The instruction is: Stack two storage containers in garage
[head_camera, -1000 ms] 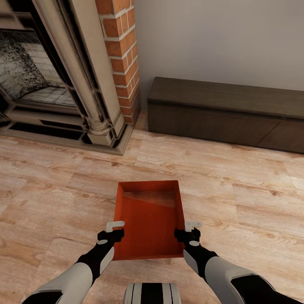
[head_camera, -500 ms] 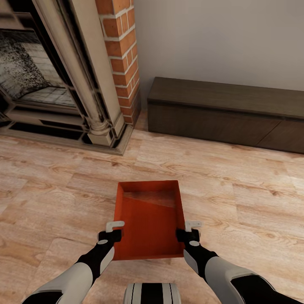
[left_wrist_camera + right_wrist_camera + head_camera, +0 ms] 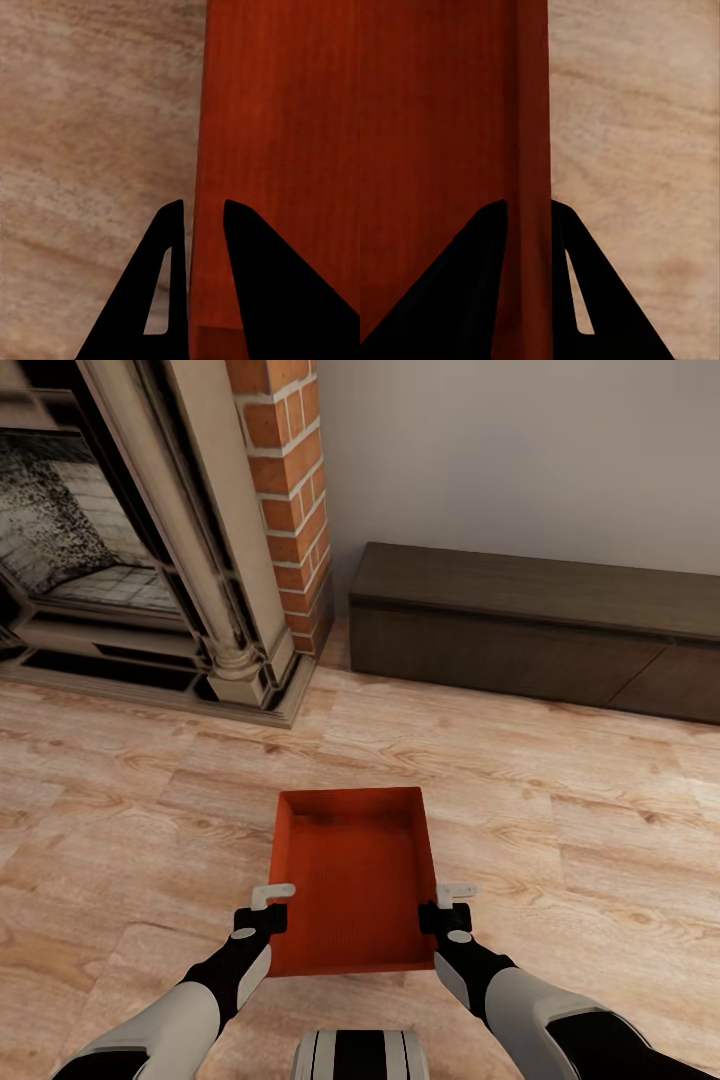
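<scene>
One orange-red open-top storage container (image 3: 350, 880) sits on the light wood-plank living room floor just in front of me. My left gripper (image 3: 272, 905) is shut on its left wall near the front corner, and my right gripper (image 3: 440, 905) is shut on its right wall opposite. In the left wrist view the black fingers (image 3: 161, 255) straddle the container's wall (image 3: 285, 150). The right wrist view has that gripper's fingers (image 3: 472, 270) pressed against both sides of the container's rim (image 3: 531, 112). The garage is out of view.
An ornate fireplace (image 3: 130, 560) with a red brick chimney (image 3: 290, 490) stands at the far left. A long dark low bench (image 3: 540, 630) runs along the grey wall at the far right. Bare plank floor (image 3: 560, 800) surrounds the container.
Both grippers have drawn slightly tighter onto the container's side walls. The pale patch at the far end of the container's inside has gone, so its floor looks evenly orange.
</scene>
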